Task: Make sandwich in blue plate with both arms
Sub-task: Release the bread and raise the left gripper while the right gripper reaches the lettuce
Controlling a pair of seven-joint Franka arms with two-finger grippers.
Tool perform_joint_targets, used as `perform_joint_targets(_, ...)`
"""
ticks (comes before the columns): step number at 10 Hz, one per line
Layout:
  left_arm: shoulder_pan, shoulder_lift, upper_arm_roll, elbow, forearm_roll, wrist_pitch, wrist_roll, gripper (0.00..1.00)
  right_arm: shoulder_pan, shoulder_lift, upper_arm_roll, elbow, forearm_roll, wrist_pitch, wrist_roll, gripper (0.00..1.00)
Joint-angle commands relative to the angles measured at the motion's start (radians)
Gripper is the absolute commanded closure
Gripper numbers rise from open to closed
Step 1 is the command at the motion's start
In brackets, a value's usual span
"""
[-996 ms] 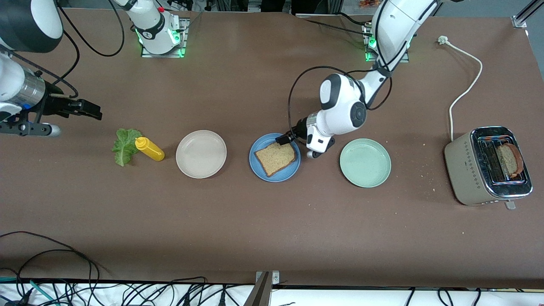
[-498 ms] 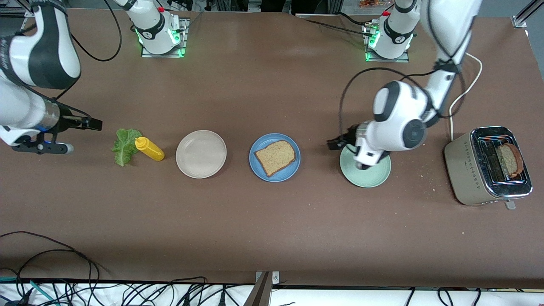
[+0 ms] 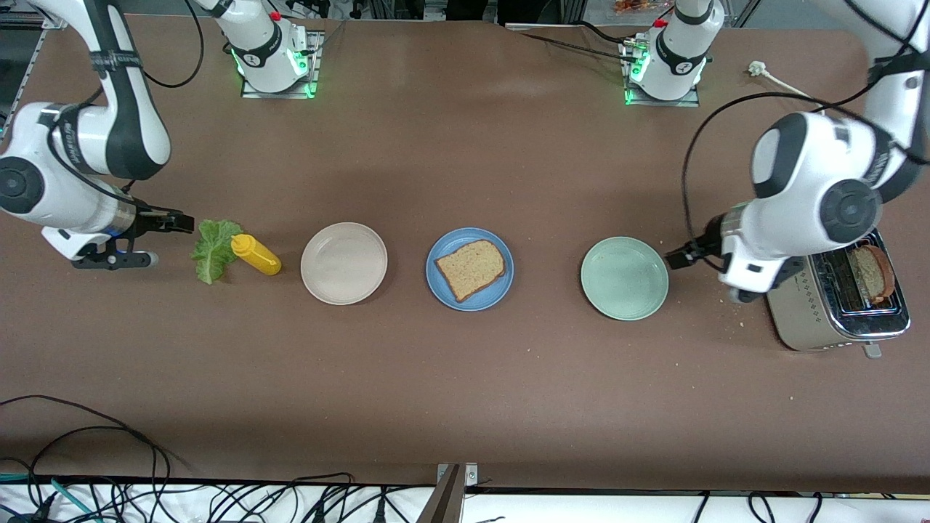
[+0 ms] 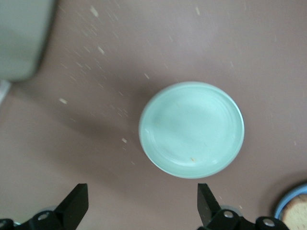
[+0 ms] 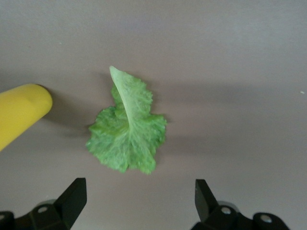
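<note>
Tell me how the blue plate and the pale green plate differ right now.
The blue plate is medium blue; the pale green plate is a light mint colour. The blue plate carries a slice of brown bread; the pale green plate carries nothing. The blue plate sits between the beige plate and the pale green one, which lies toward the left arm's end, beside the toaster. Both are round, shallow and similar in size.

matt blue plate [image 3: 469,298], coarse-grained bread slice [image 3: 471,269], ruffled lettuce leaf [image 5: 125,135], shiny metal toaster top [image 3: 862,290]
</note>
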Motion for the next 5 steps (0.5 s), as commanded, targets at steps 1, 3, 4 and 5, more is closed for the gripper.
perform_joint_targets(1, 0.069, -0.047, -0.01, 0.107, 0.085, -0.086, 0.174, 0.0, -0.019, 0.065, 0.0, -0.105, -0.009, 0.2, -0.027, 0.0)
perform_joint_targets(3, 0.08, -0.065, -0.008, 0.15, 0.081, -0.108, 0.295, 0.0, -0.037, 0.138, 0.002, -0.109, 0.0, 0.285, -0.035, 0.0)
perform_joint_targets(4, 0.089, -0.065, -0.01, 0.167, 0.071, -0.108, 0.325, 0.0, -0.048, 0.16, 0.002, -0.109, 0.014, 0.297, -0.039, 0.0)
perform_joint_targets(5, 0.092, -0.063, -0.011, 0.181, 0.068, -0.108, 0.328, 0.0, -0.054, 0.174, 0.002, -0.109, 0.055, 0.298, -0.058, 0.0)
